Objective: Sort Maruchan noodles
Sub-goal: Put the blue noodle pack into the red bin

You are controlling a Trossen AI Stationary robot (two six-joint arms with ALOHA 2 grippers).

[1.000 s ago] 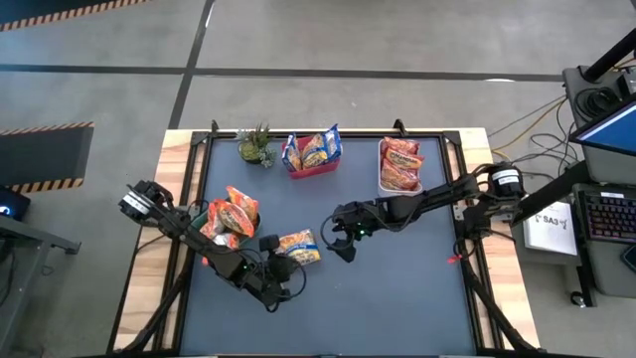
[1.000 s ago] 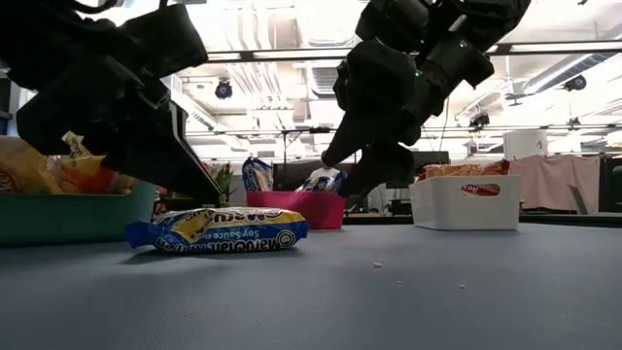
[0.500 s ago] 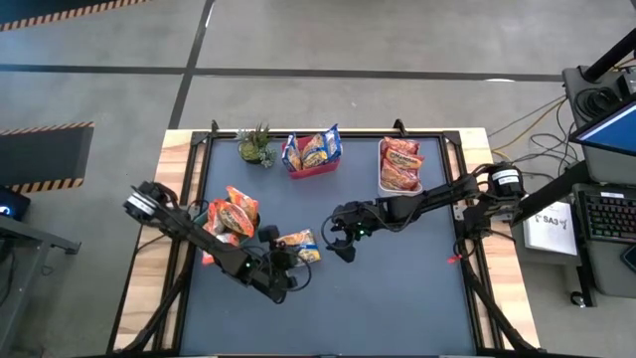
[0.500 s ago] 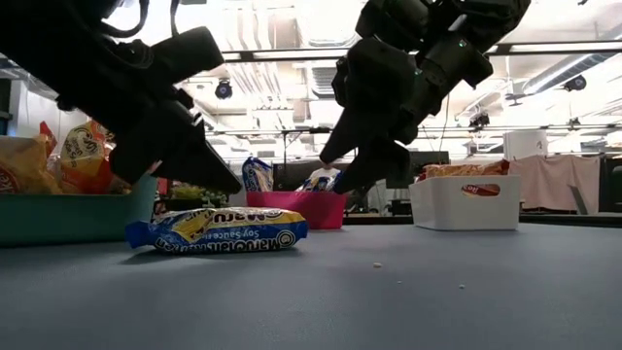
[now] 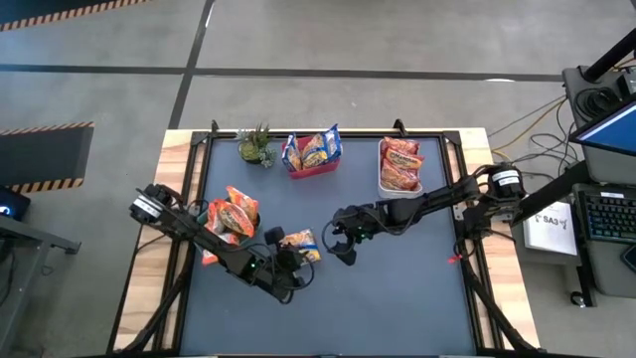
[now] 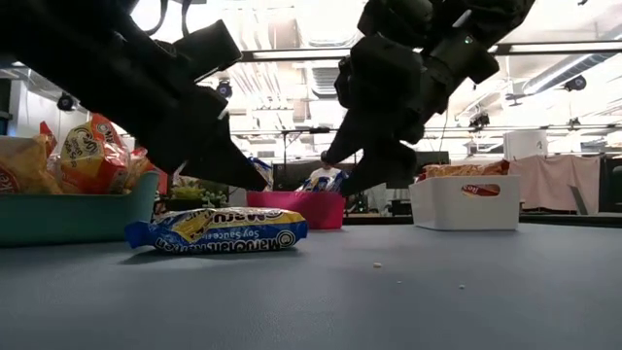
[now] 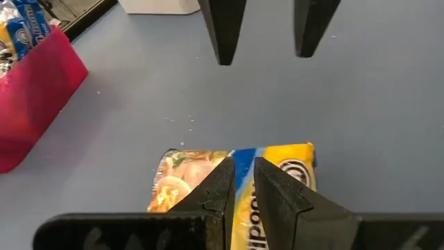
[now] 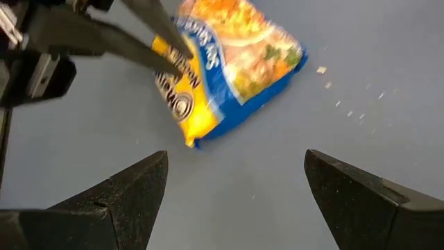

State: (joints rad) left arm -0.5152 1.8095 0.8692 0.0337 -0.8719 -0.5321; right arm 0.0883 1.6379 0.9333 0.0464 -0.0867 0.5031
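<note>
**Left gripper over one loose soy sauce ramen packet**

Left gripper (image 7: 241, 182) has its two fingers pinched nearly together, only a thin slit between them, and nothing is caught in there. It hangs right above the yellow-and-blue Maruchan packet (image 5: 299, 244), which lies flat on the dark table mat (image 5: 397, 298), roughly mid-table and a bit toward the left arm. From the low view the fingertips sit above the packet (image 6: 216, 229) and I can't tell if they actually touch it.

Right gripper (image 5: 341, 242) is just on the other side of that same packet with its fingers spread wide, holding nothing, up off the mat.

Further out: the teal bin (image 6: 68, 214) next to the left arm has orange packets (image 5: 232, 214) piled in it. At the far edge of the mat the pink bin (image 5: 312, 164) holds more yellow-and-blue packets (image 5: 316, 149) standing on end, and the white bin (image 5: 383, 169) beside it holds red packets (image 5: 400, 164). A small green plant (image 5: 255, 144) sits just left of the pink bin. A few crumbs (image 6: 377, 264) are scattered on the mat near the loose packet.
</note>
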